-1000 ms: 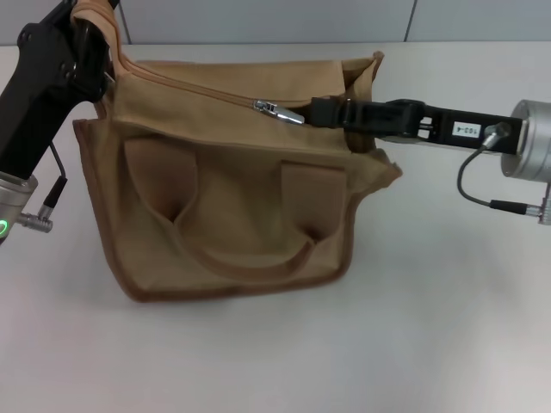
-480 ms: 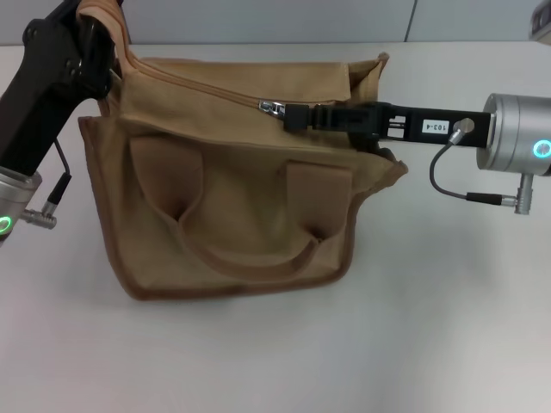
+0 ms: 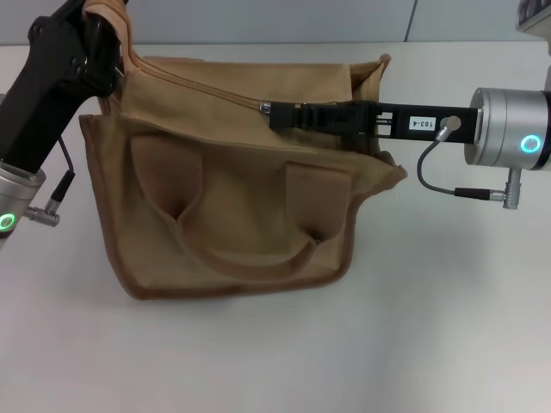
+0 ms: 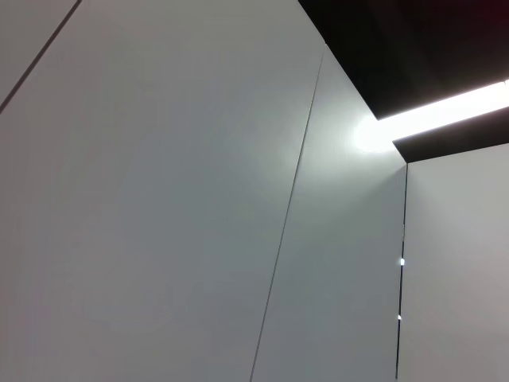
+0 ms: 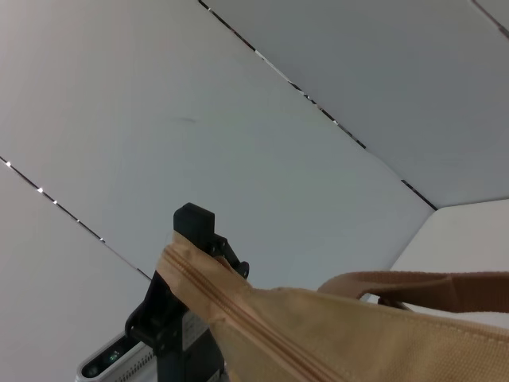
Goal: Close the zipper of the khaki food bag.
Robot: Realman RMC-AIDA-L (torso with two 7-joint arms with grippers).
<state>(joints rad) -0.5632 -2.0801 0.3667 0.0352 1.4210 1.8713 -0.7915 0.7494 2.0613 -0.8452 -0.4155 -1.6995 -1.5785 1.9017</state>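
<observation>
Gripping zipper point(image 3: 265, 107) pull: right hand point(image 3: 277, 115) | left hand point(image 3: 99, 34) clamped on khaki food bag point(image 3: 232, 215) corner

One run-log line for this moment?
right end effector: at zipper pull | left end effector: holding bag corner | zipper: partly closed

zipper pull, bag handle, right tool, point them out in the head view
zipper pull point(image 3: 265, 107), head view, silver tab at the tool's tip
bag handle point(image 3: 250, 258), head view, front loop's lowest curve
right tool point(image 3: 277, 117), head view, black tip
</observation>
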